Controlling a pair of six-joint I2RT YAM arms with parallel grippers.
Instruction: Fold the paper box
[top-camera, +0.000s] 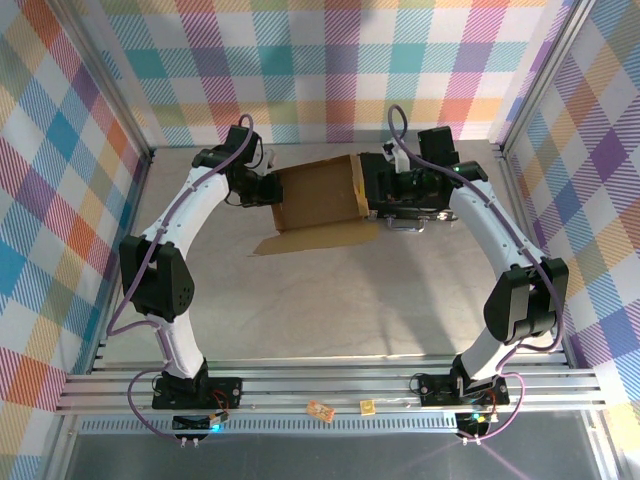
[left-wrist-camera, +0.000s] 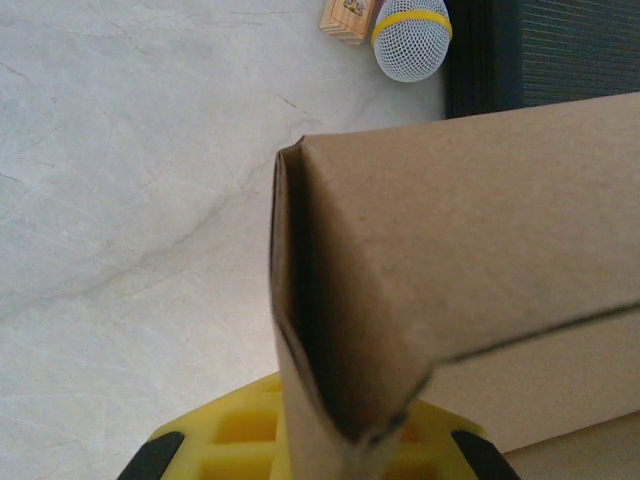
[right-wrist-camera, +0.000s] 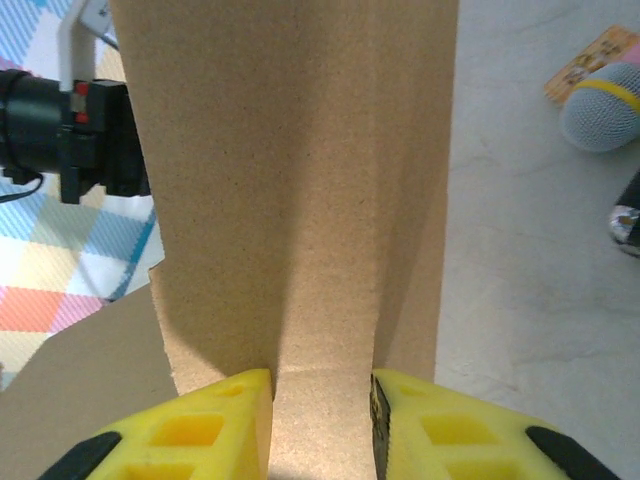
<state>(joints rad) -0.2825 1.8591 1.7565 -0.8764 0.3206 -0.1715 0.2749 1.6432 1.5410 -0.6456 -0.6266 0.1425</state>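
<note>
The left jaws are pressed together on a folded side wall of the paper box (top-camera: 318, 200), which is above the counter (top-camera: 330, 300) between the two sets of jaws. The right jaws are part open at a cardboard panel at its opposite edge. A mesh-headed microphone (right-wrist-camera: 600, 110) lies ahead of them, to the right.

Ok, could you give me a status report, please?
Left gripper: jaws shut on paper box corner. Right gripper: jaws part open at a flap. Microphone, black case close by.
</note>
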